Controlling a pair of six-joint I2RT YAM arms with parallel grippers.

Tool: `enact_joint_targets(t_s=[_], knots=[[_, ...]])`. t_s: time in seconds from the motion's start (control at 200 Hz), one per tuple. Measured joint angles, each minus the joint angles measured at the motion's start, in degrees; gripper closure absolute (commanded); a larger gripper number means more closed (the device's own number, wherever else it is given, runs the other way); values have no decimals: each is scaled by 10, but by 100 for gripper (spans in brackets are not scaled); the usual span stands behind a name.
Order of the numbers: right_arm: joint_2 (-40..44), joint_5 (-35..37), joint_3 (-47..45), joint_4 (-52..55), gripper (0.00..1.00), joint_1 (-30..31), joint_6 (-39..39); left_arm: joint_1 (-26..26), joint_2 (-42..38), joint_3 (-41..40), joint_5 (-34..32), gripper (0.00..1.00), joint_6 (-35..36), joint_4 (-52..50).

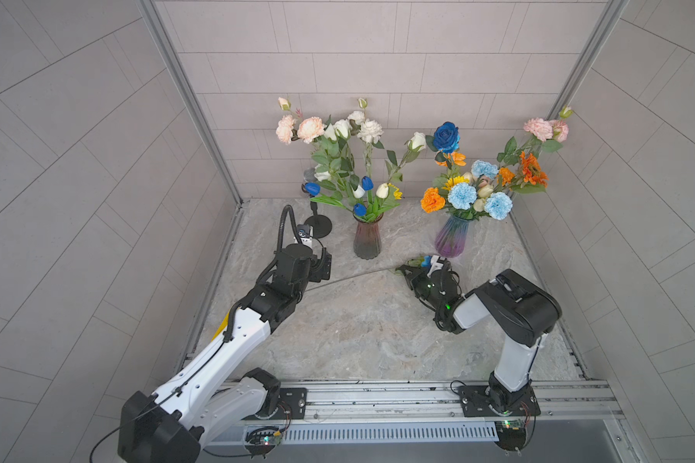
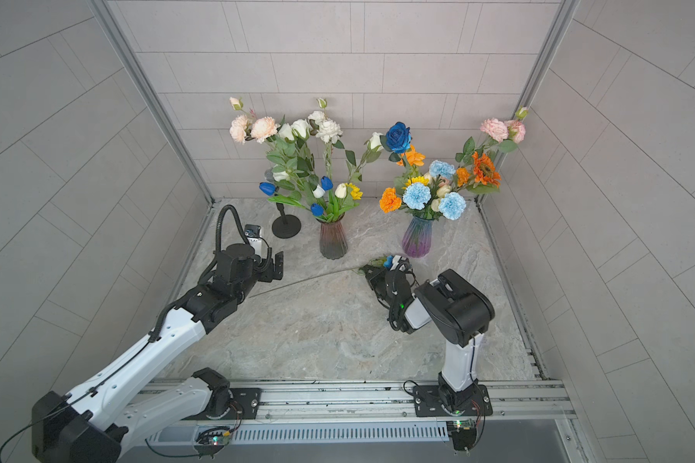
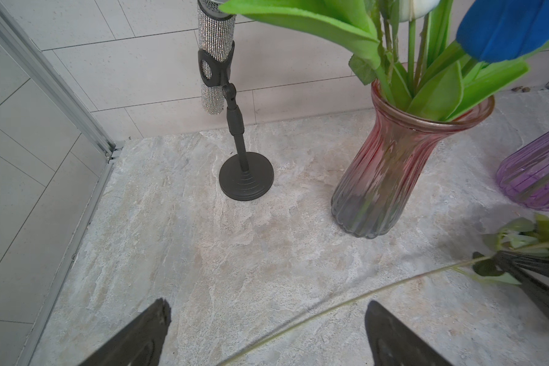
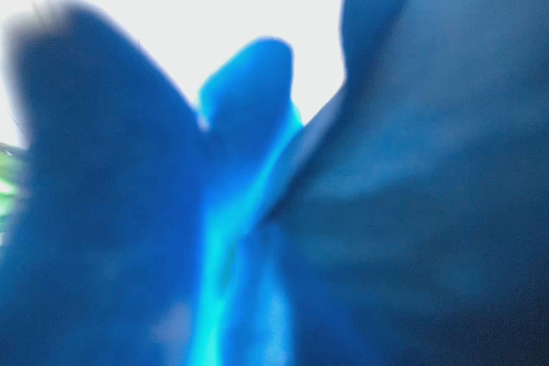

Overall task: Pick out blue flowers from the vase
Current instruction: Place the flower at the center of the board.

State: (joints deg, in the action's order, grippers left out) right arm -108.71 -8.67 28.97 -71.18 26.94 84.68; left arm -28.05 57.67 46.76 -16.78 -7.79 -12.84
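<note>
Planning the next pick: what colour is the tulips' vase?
Tulip vase: pink-red on top, fading to smoky grey below; clearest in the left wrist view.

Robot lab test cell, staged. Tile-look wall panels (image 1: 338, 60) on three sides, aluminium corner posts (image 1: 194, 108), marble-look tabletop (image 1: 358, 332). Two arms (image 1: 233, 344) bolted to aluminium rail (image 1: 378, 395), bare circuit boards (image 1: 508, 425) at front. Props: flower vases (image 1: 367, 240), mic stand (image 1: 318, 227).

Pale grey tiled walls (image 1: 338, 60) w/ alu corner posts (image 1: 189, 100) enclose a beige marble-look tabletop (image 1: 358, 320), evenly lit.
</note>
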Motion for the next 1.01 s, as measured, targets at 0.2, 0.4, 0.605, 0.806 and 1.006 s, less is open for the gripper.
enact_joint_targets(t_s=[0.2,0.4,0.605,0.806,1.006], knots=[[-9,-33,38,15,100,0,-22,0,-8,0,-3,0,2,-7],[43,-76,100,172,100,0,-91,0,-11,0,-7,0,4,-9],[63,-113,147,343,100,-9,-160,0,-11,0,-7,0,5,-11],[63,-150,178,467,100,-46,-215,0,-11,0,-7,0,8,-12],[62,-172,212,521,100,-73,-249,0,-11,0,-7,0,8,-12]])
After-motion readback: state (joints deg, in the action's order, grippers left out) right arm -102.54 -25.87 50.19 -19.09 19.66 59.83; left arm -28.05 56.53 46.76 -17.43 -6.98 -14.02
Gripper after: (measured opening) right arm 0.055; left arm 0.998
